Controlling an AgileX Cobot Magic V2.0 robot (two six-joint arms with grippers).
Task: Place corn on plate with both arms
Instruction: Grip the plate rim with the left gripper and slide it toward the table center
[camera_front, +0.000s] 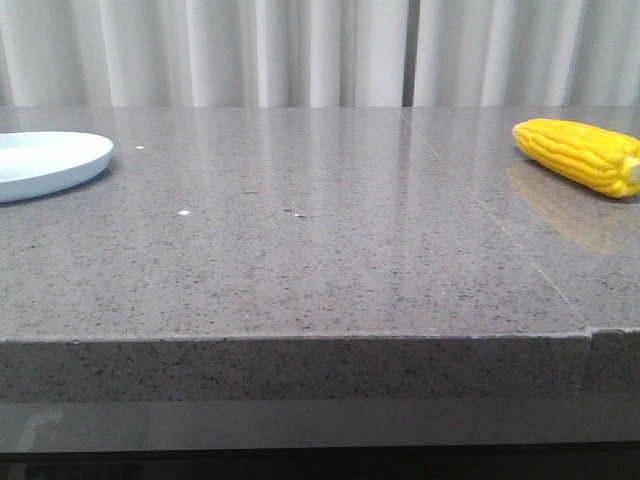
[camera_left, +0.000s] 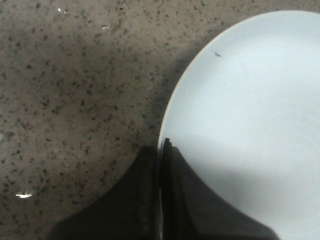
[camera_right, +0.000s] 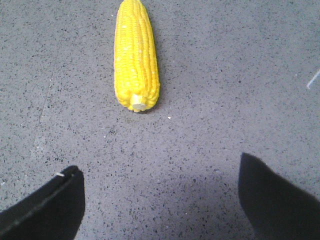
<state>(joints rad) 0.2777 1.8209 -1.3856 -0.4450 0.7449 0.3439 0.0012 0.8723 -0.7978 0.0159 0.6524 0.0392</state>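
Observation:
The corn (camera_front: 580, 155) is a bright yellow cob lying on the grey table at the far right in the front view. The pale-blue plate (camera_front: 50, 160) sits at the far left, partly cut off by the frame edge. Neither gripper shows in the front view. In the right wrist view my right gripper (camera_right: 159, 167) is open over bare table, and the corn (camera_right: 136, 55) lies a short way ahead, its pale stub end toward the fingers. My left gripper (camera_left: 161, 147) is shut on the rim of the plate (camera_left: 250, 110), pinching it between its tips.
The speckled grey stone table (camera_front: 300, 250) has a seam running down its right side and a front edge close to the camera. White curtains hang behind it. A few small white specks (camera_front: 183, 212) lie on the surface.

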